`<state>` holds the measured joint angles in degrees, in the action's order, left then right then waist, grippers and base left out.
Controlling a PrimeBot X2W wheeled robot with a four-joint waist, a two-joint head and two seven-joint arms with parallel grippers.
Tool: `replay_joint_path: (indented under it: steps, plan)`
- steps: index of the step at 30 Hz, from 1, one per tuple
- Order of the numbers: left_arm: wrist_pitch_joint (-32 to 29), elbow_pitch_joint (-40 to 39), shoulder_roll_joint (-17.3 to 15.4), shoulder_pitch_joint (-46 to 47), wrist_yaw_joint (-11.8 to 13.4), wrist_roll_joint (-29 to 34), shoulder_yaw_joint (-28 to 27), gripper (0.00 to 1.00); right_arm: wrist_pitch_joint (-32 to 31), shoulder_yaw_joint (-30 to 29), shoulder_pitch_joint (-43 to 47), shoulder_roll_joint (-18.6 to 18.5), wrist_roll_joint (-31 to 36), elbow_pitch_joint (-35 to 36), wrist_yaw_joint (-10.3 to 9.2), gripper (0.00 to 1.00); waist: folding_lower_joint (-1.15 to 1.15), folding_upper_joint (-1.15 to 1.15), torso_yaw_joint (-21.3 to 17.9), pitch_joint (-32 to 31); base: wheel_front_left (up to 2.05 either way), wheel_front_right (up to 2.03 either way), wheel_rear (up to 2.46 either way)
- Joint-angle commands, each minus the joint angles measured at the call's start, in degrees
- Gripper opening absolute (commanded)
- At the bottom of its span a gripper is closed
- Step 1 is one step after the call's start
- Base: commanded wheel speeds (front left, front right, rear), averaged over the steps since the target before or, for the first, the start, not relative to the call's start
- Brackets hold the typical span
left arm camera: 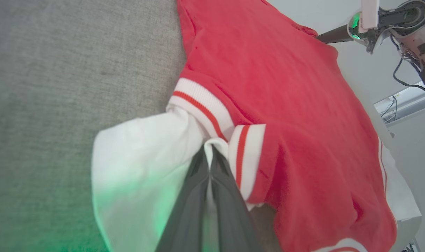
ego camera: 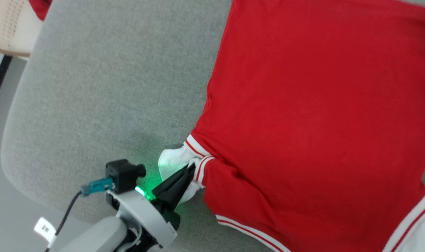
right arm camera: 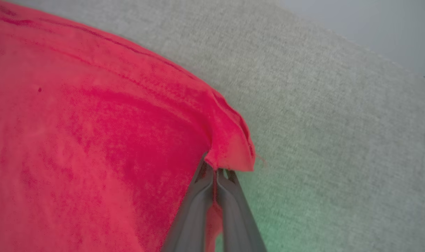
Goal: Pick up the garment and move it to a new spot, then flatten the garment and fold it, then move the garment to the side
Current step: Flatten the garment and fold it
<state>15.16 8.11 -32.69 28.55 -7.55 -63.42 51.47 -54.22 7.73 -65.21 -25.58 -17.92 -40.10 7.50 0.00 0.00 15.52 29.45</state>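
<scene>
The garment (ego camera: 303,105) lies spread on the grey fabric-covered worktop (ego camera: 93,87), plain red side up, taking up the right half of my head view. My left gripper (ego camera: 190,168) has its jaws clamped on the white sleeve (left arm camera: 142,157), right where it meets the red-and-white striped trim (left arm camera: 205,108). My right gripper (right arm camera: 216,169) has its jaws pinched shut on a red hem corner (right arm camera: 233,150), which puckers up over the fingertips.

I judge this to be the flattening or the start of a fold, with both holds taken and the cloth not yet lifted. To do it well I would raise both arms together and only a little, so neither pinch carries the whole weight; then draw them apart until the red panel goes taut; then lay it down from the far edge towards me, keeping the tension even. The sleeve is bunched under the left fingers, so a sharp tug could drag the trim crooked.

The right wrist view is soft, so I cannot say whether that pinch holds one layer or two; a slow first lift would tell me.
</scene>
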Motion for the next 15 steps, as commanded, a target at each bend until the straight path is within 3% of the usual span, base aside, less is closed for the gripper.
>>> replay_joint_path:
  steps: [1,7,10,15]
  plan:
    - [-0.1,0.8,-0.3,-1.6,0.2,0.8,-0.7,0.00,0.5,1.7,3.8,-1.0,-2.8,1.1,-0.03,0.00,0.00,0.00,-1.6,-4.1,0.00,0.00,0.00]
    - [0.0,2.4,-0.8,-5.7,0.2,2.1,-3.5,0.00,-1.6,5.2,16.4,-8.3,-14.4,14.6,-0.02,0.00,0.00,0.00,-3.7,-10.0,0.00,0.00,0.00]
    - [0.0,2.8,-1.2,-7.8,0.2,2.6,-4.9,0.00,-3.2,3.7,25.3,-12.5,-19.1,22.4,-0.03,0.00,0.00,0.00,-4.9,-12.2,0.00,0.00,0.00]
    - [0.0,3.8,-1.4,-11.3,0.2,3.3,-6.9,0.00,-6.2,-1.3,42.0,-15.6,-24.1,34.2,-0.03,0.00,0.00,0.00,-7.4,-15.8,0.00,0.00,0.00]
